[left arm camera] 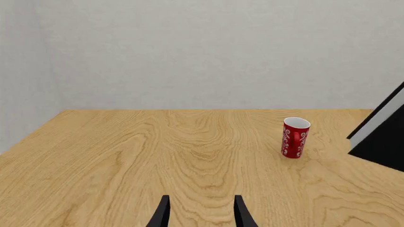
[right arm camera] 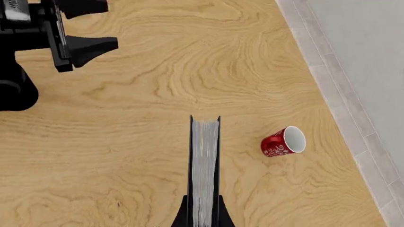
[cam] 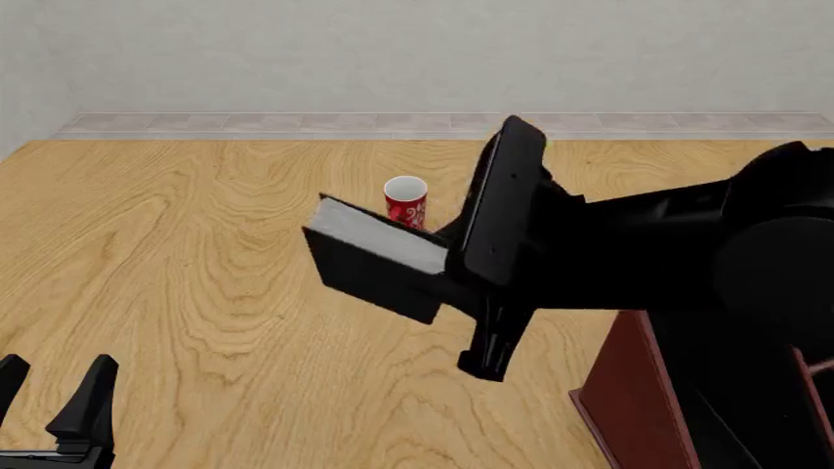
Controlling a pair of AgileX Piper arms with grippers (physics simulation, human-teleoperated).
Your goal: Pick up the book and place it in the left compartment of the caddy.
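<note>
My right gripper point(cam: 454, 266) is shut on the black book point(cam: 375, 276) and holds it in the air above the middle of the table, white page edge up. In the right wrist view the book point(right arm camera: 203, 161) shows edge-on between the two fingers point(right arm camera: 183, 215). The reddish-brown caddy point(cam: 636, 391) stands at the near right, below and to the right of the book. Its compartments show below the right arm. My left gripper point(cam: 50, 393) is open and empty, low at the near left. In its own view it point(left arm camera: 202, 215) points across bare table, with the book point(left arm camera: 386, 137) at the picture's edge.
A red cup point(cam: 406, 200) with a white pattern stands upright on the table just behind the held book. It also shows in the left wrist view point(left arm camera: 294, 137) and the right wrist view point(right arm camera: 283, 141). The left arm point(right arm camera: 44, 33) shows in the right wrist view.
</note>
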